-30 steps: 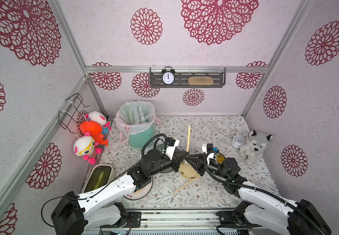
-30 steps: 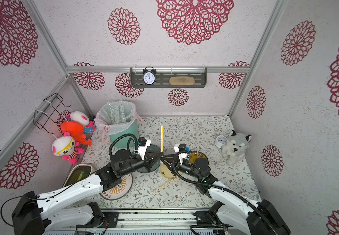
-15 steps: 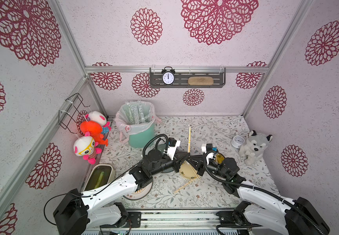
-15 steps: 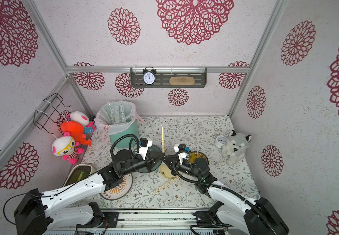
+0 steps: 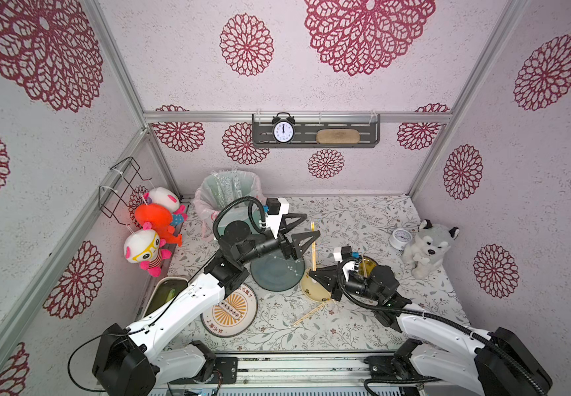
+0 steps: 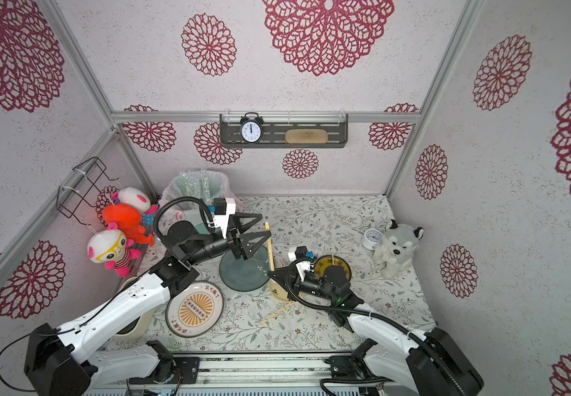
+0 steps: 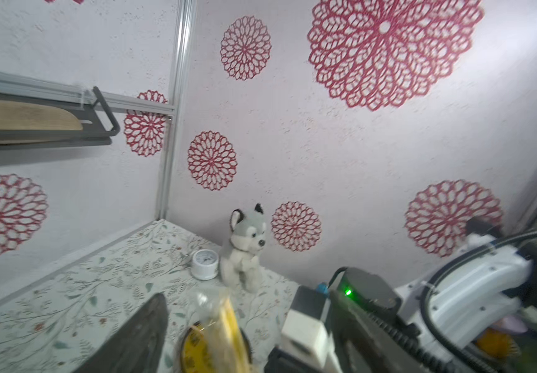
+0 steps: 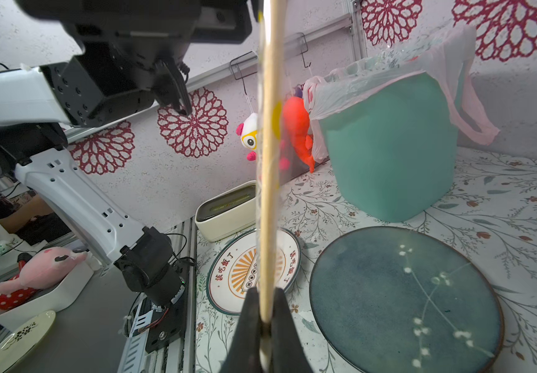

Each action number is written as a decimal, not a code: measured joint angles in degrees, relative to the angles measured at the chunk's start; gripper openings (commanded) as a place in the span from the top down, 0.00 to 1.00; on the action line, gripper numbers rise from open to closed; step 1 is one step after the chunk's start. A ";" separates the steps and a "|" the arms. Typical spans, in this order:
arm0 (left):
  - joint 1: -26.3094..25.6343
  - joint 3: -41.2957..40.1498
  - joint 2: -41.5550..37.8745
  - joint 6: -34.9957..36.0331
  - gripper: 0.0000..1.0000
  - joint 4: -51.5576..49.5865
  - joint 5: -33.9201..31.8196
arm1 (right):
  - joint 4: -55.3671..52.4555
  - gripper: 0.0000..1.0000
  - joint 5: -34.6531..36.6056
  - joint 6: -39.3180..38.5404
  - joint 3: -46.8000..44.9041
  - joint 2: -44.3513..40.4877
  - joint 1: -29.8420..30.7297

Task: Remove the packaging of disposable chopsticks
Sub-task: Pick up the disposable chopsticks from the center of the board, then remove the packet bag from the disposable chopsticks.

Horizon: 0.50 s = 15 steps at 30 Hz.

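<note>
A pair of disposable chopsticks (image 5: 313, 247) (image 6: 269, 247) stands nearly upright above the plates, still inside its clear packaging (image 7: 204, 298). My right gripper (image 5: 310, 273) (image 8: 265, 310) is shut on the lower end of the sticks (image 8: 268, 161). My left gripper (image 5: 312, 224) (image 6: 266, 224) (image 7: 244, 323) is open, its jaws spread on either side of the top end without touching it. In the left wrist view the wrapped tip (image 7: 228, 326) is blurred between the fingers. A bare pair of chopsticks (image 5: 311, 313) lies on the tabletop.
A teal bin (image 5: 229, 192) with a pink liner holds clear sleeves at the back left. Below the grippers are a dark teal plate (image 5: 277, 274), a cream bowl (image 5: 315, 291), a sunburst plate (image 5: 229, 313) and a yellow dish (image 5: 368, 267). A husky plush (image 5: 428, 247) and a small clock (image 5: 399, 238) stand at the right.
My left gripper has opened and let go of the wrapped chopsticks low down, next to the right gripper, and risen towards their top. The right gripper stays shut on the lower end, barely moved.
</note>
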 measured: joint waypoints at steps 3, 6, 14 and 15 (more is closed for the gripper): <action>0.35 0.46 3.15 -0.61 0.83 1.95 2.49 | 0.39 1.00 -0.72 -0.02 0.00 0.61 0.00; 0.66 -0.07 5.07 -1.33 0.79 2.69 3.67 | 0.35 1.00 -0.90 0.00 0.00 0.76 -0.02; 0.74 -1.40 5.16 -4.46 1.00 5.60 6.45 | 1.31 1.00 -0.72 -0.35 0.00 1.64 -0.13; 0.48 -1.62 5.14 -4.83 1.00 6.16 6.51 | 1.46 1.00 -0.83 -0.76 0.00 1.95 -0.35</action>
